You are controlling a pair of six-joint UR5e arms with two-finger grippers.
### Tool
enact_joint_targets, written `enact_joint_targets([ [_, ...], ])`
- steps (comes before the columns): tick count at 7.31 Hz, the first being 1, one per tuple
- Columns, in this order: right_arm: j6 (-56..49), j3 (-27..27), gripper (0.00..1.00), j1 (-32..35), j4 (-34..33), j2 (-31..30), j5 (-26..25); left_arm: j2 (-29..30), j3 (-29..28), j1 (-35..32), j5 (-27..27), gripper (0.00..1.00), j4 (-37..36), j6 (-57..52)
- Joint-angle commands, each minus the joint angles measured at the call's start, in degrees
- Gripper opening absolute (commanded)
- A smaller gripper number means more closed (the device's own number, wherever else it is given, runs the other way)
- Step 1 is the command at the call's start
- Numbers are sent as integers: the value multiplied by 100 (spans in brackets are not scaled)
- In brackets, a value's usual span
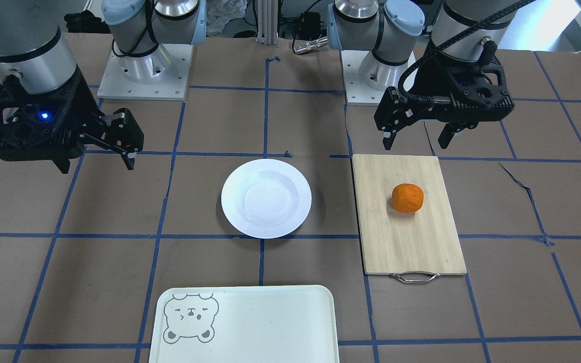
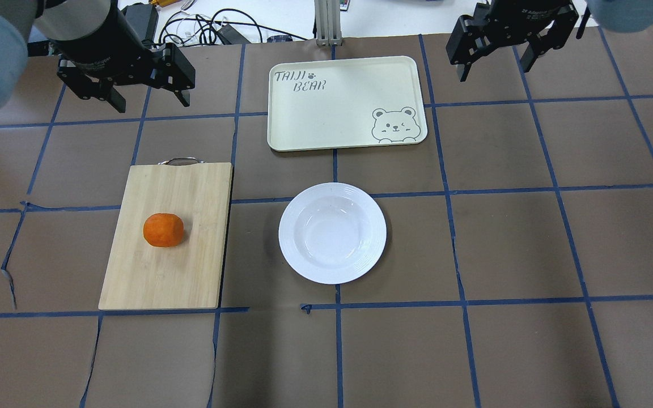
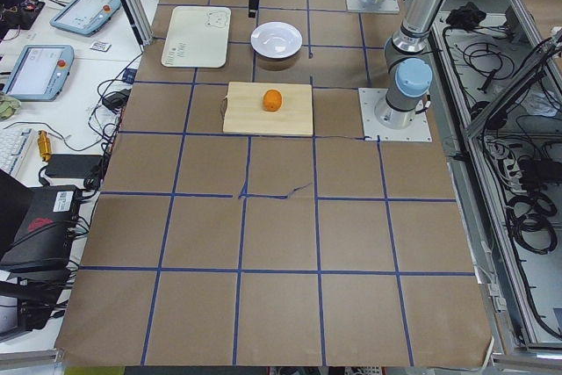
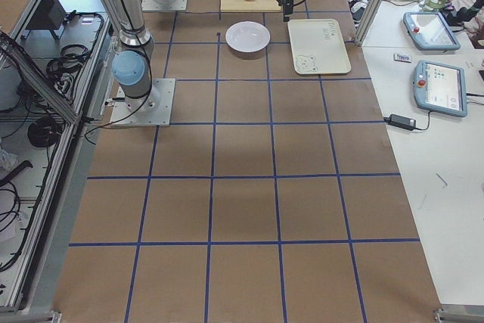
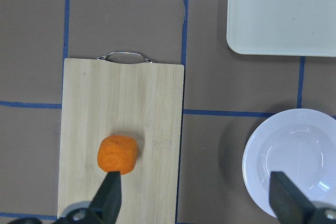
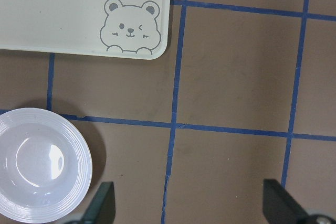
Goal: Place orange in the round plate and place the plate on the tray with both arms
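Left pincer (image 2: pixel 151 102) and right pincer (image 2: pixel 495 71) hover spread and empty. The orange (image 2: pixel 163 230) lies on the left-side cutting board (image 2: pixel 190 272), so that arm should collect it.

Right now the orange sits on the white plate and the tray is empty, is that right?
Not quite. The orange sits on the bamboo cutting board, beside the round plate, apart from it; the overhead view shows this. The tray is indeed empty.
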State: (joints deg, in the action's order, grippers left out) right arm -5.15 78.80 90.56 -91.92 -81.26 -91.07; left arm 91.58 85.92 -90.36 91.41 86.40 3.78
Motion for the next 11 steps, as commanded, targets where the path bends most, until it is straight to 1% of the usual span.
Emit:
enact_joint_targets([
  [1,336,3,100,-3,43,-21,1,0,4,1,0,100,0,0],
  [11,427,21,100,-12,-10,-21,-8,0,-5,1,0,100,0,0],
])
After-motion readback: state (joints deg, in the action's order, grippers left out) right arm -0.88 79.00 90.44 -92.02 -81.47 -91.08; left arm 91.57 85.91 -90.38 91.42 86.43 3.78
